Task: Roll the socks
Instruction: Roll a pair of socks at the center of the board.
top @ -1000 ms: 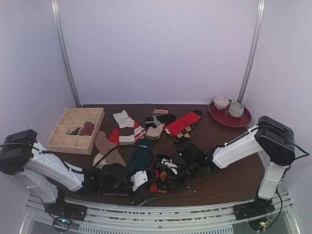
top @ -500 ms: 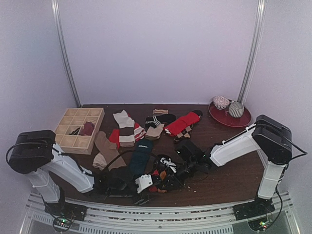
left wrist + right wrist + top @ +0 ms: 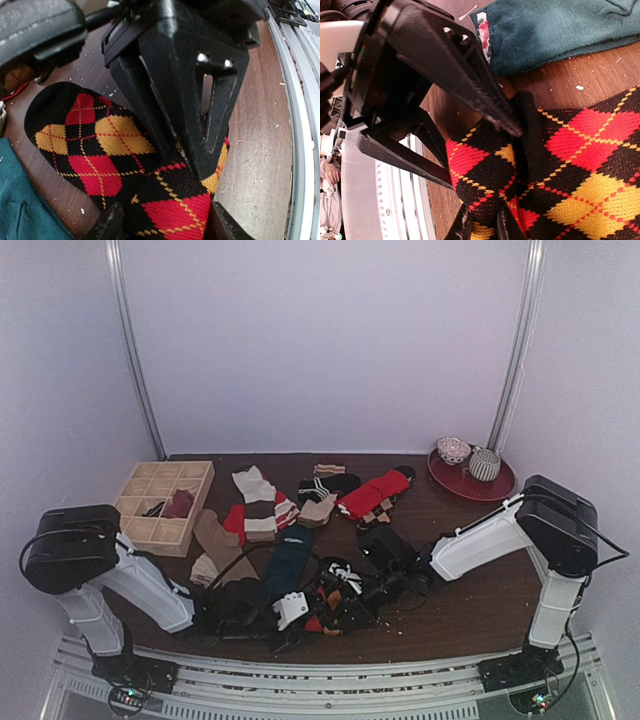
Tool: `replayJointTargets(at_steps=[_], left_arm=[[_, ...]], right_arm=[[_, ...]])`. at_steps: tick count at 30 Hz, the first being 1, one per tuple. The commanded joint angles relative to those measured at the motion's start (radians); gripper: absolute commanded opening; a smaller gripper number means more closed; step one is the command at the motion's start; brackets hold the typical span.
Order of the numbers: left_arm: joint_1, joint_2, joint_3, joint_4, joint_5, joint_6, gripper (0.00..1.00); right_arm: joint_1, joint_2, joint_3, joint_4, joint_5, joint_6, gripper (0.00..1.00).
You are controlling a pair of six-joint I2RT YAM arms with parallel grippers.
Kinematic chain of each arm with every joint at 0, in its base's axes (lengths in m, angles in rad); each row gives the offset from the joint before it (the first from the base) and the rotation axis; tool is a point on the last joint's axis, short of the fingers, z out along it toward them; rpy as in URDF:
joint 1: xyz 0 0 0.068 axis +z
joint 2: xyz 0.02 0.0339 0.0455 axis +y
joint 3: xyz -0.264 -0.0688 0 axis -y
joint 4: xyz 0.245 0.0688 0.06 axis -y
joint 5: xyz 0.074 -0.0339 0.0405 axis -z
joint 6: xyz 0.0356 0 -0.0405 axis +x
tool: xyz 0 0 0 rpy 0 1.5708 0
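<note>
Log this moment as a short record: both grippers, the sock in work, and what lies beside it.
left gripper: jaws apart, astride the argyle sock
right gripper: shut on a fold of the same sock
argyle sock: on the table, one layer over another, not rolled
teal sock: beside it, in neither gripper

1. argyle sock: cut off at 6 o'clock in the left wrist view, its middle hidden behind the right gripper; cut off at 3 and 6 o'clock in the right wrist view.
2. teal sock: a broad length is shown, at 1 o'clock in the right wrist view.
3. left gripper: its own fingertips are clipped at 6 o'clock.
4. wooden box: a dark red item is held in one compartment, too small to be identified.
5. top view: both grippers' fingers are lost in dark clutter.
</note>
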Motion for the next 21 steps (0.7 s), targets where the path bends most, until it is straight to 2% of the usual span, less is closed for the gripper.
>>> replayJointTargets(at_steps=[1, 3, 9, 15, 16, 17, 18, 21], left_arm=[[0.006, 0.024, -0.001, 0.041, 0.033, -0.01, 0.59], [0.006, 0.023, 0.001, 0.039, 0.035, -0.007, 0.6], [0.006, 0.025, 0.012, 0.03, 0.048, -0.005, 0.53], [0.007, 0.045, 0.04, -0.006, 0.072, -0.01, 0.37], [0.008, 0.047, 0.045, -0.016, 0.077, -0.014, 0.32], [0.007, 0.05, 0.048, -0.024, 0.081, -0.02, 0.08], [0.008, 0.05, 0.047, -0.028, 0.077, -0.039, 0.0], [0.008, 0.053, 0.056, -0.08, 0.089, -0.088, 0.0]], right_arm=[[-0.003, 0.104, -0.064, -0.239, 0.146, 0.002, 0.14], [-0.003, 0.107, -0.063, -0.238, 0.143, 0.004, 0.14], [-0.003, 0.107, -0.062, -0.242, 0.148, 0.005, 0.14], [-0.003, 0.11, -0.057, -0.246, 0.156, 0.005, 0.14], [-0.002, 0.109, -0.057, -0.247, 0.157, 0.005, 0.14], [-0.003, 0.108, -0.057, -0.247, 0.16, 0.004, 0.14], [-0.003, 0.107, -0.057, -0.248, 0.165, 0.003, 0.14], [-0.003, 0.099, -0.054, -0.25, 0.193, 0.002, 0.16]])
